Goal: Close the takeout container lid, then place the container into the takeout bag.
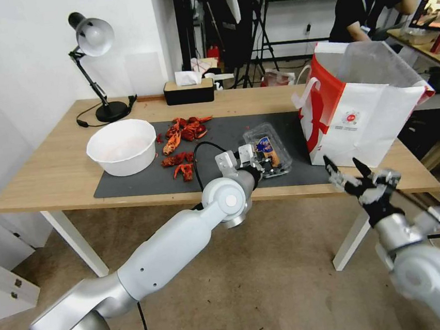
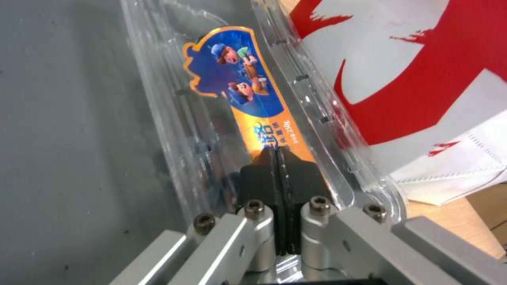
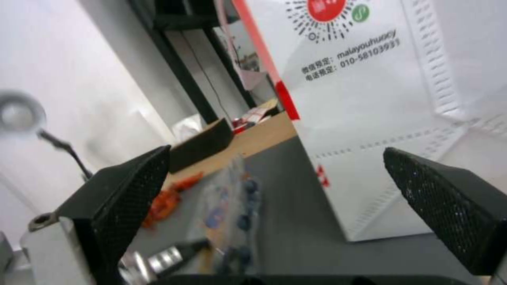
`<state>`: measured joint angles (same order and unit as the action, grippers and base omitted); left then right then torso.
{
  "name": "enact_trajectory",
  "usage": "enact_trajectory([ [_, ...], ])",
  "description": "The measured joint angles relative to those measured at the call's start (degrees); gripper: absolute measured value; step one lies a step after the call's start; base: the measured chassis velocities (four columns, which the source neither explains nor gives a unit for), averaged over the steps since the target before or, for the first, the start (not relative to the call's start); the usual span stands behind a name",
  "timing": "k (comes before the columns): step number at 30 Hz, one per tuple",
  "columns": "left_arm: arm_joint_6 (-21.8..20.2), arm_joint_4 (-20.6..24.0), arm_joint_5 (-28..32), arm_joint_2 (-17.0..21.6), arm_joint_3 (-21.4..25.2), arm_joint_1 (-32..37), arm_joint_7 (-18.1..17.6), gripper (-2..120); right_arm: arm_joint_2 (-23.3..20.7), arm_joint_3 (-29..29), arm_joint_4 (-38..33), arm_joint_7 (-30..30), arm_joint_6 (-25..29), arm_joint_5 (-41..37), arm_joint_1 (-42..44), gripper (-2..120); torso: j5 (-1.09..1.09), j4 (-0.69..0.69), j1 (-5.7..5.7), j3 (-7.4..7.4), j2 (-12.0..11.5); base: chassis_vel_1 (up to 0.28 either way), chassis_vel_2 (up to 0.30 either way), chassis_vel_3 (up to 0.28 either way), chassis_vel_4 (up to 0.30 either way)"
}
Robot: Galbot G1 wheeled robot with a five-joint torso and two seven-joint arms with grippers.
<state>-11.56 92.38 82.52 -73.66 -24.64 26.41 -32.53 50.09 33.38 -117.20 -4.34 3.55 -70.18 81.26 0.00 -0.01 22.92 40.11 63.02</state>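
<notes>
The takeout container [image 1: 271, 156] is a small clear clamshell, lying on the dark mat just left of the takeout bag [image 1: 363, 120]. Its lid [image 2: 248, 91], carrying a blue and orange label, lies down over the box; I cannot tell whether it is latched. My left gripper [image 1: 258, 167] is shut, fingertips [image 2: 267, 158] resting against the labelled lid with nothing between them. The bag [image 3: 370, 91] stands upright, white with red sides. My right gripper [image 1: 342, 162] hovers open at the table's front edge before the bag, fingers [image 3: 132, 190] spread wide. The blurred container [image 3: 232, 206] lies beyond them.
A round white bowl [image 1: 122, 146] sits on the left of the dark mat [image 1: 138, 182], with red crayfish shells [image 1: 182, 148] between it and the container. A desk lamp [image 1: 93, 39] and black tissue box [image 1: 188, 91] stand at the table's back.
</notes>
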Motion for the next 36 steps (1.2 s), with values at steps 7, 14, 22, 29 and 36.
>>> enact_trajectory([
  [7, 0.1, 0.1, -0.2, 0.2, 0.1, 0.5, 0.2, 0, -0.8, -2.7, 0.8, -7.1, -12.0, -17.7, -11.0, 100, 0.00, 0.01, 0.00, 0.00, 0.0, 0.000, 0.000, 0.000, 0.000],
  [14, 0.1, -0.2, -0.4, 0.1, 0.0, 0.4, 0.3, 0, -0.1, -6.0, 3.8, -13.2, -18.6, -22.0, -20.5, 100, -0.01, 0.02, 0.00, 0.00, 0.0, 0.000, 0.000, 0.000, 0.000],
  [22, 0.3, -0.3, -0.5, 0.1, -0.3, 0.3, 0.5, 0, -0.8, -8.7, 7.0, -20.5, -32.7, -24.9, -26.8, 100, 0.00, 0.00, 0.00, 0.00, 0.0, 0.000, 0.000, 0.000, 0.000],
  [29, 0.5, -0.7, -0.6, -0.1, -1.1, -0.1, 0.8, 0, 0.5, -12.5, 10.1, -24.8, -39.0, -27.9, -32.8, 100, 0.01, 0.01, 0.00, 0.00, 0.0, 0.000, 0.000, 0.000, 0.000],
  [36, 0.7, -0.8, -0.7, -0.1, -1.1, -0.3, 0.8, 0, 1.8, -17.0, 14.4, -26.5, -40.9, -27.2, -39.0, 100, 0.00, 0.01, 0.00, 0.00, 0.0, 0.000, 0.000, 0.000, 0.000],
])
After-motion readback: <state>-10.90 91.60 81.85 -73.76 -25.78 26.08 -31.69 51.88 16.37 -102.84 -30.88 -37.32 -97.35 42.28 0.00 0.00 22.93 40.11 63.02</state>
